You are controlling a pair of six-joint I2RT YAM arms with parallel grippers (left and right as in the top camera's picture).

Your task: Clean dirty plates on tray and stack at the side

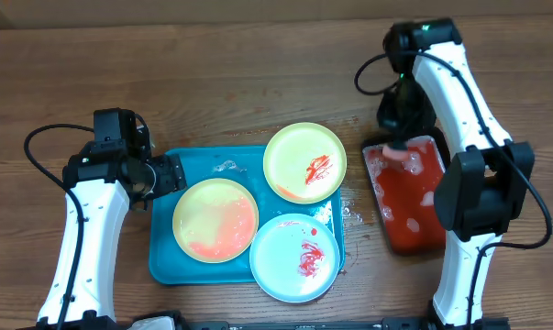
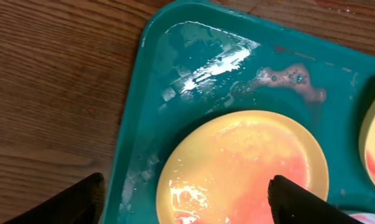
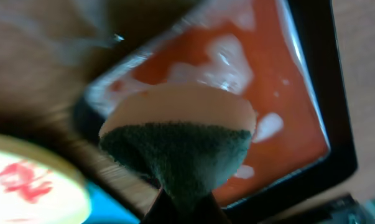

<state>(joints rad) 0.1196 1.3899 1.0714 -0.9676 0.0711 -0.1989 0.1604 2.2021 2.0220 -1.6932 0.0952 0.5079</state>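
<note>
- Overhead: the tray (image 1: 166,261) lies mid-table on the wooden table (image 1: 212,82). The orange-smeared plate (image 1: 215,220) sits inside it at the left. The far plate (image 1: 304,162), streaked red, overlaps the tray's far right corner. The blue-white plate (image 1: 294,257) overhangs the tray's near right edge.
- Overhead: the left arm runs from the near left edge toward the far side and bends right at the wrist. The left gripper (image 1: 178,172) hangs over the tray's far left part.
- Overhead: the right arm reaches far from the near right, then folds back down. The right gripper (image 1: 395,142) holds a sponge (image 1: 397,154) over the far end of the black tray (image 1: 414,202), which holds red liquid.
- Left wrist: the fingers (image 2: 75,202) stand wide apart with nothing between them. Below them are the orange-smeared plate (image 2: 243,168) and the wet tray corner.
- Right wrist: the jaws are clamped on the sponge's (image 3: 181,143) lower end. Its green scrub face is toward the camera and its pale side is on top. The black tray (image 3: 249,74) lies behind it, and the far plate (image 3: 32,180) is at the lower left.
</note>
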